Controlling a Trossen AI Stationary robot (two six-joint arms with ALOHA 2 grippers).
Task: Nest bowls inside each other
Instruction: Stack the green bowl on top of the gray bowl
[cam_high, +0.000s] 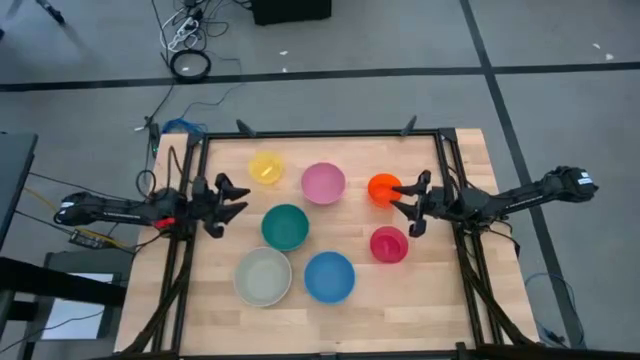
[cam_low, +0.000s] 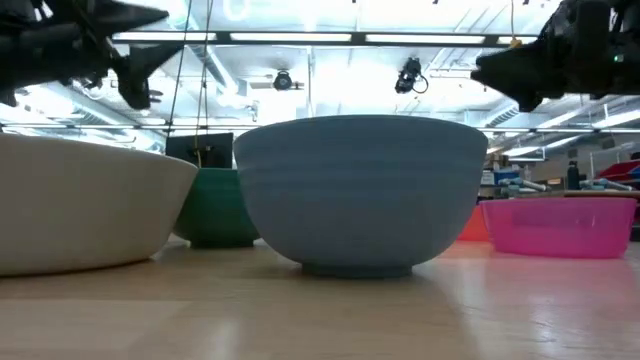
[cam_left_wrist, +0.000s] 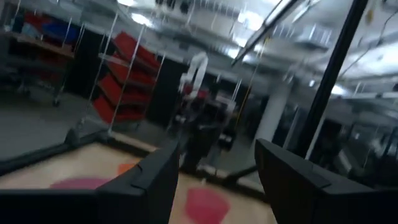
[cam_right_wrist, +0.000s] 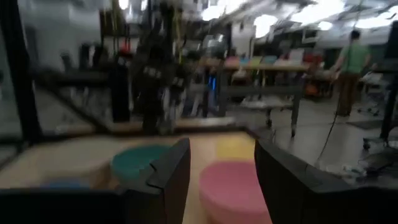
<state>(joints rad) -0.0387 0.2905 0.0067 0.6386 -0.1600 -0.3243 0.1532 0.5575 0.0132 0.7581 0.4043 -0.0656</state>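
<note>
High view shows seven bowls spread singly over the wooden surface (cam_high: 440, 300), none of them nested. The teal bowl (cam_high: 285, 227) sits near the middle of the frame. Just below it, toward the lower edge, the pale grey-white bowl (cam_high: 263, 276) and the blue bowl (cam_high: 329, 277) stand side by side, close to each other. Above the teal one, the pink bowl (cam_high: 323, 183) sits centre-top, with the small yellow bowl (cam_high: 266, 167) to its left near the upper rail. To the right of the pink one is the orange bowl (cam_high: 382, 188), and below that the red bowl (cam_high: 389, 244), both toward the right side of the frame.

The right gripper (cam_high: 405, 205) hangs at the right of the frame, its jaws apart and empty, one tip right at the orange bowl's edge and the red bowl just below it; whether it touches the orange bowl I cannot tell. The left gripper (cam_high: 238, 201) reaches in from the left of the frame, jaws about half open and holding nothing, pointed toward the teal bowl with a clear gap between them.

From table height the blue bowl fills the centre, the grey-white one at left, the teal one behind between them. A black frame (cam_high: 320, 133) borders the surface, and cables (cam_high: 190, 62) lie on the grey floor at upper left.
</note>
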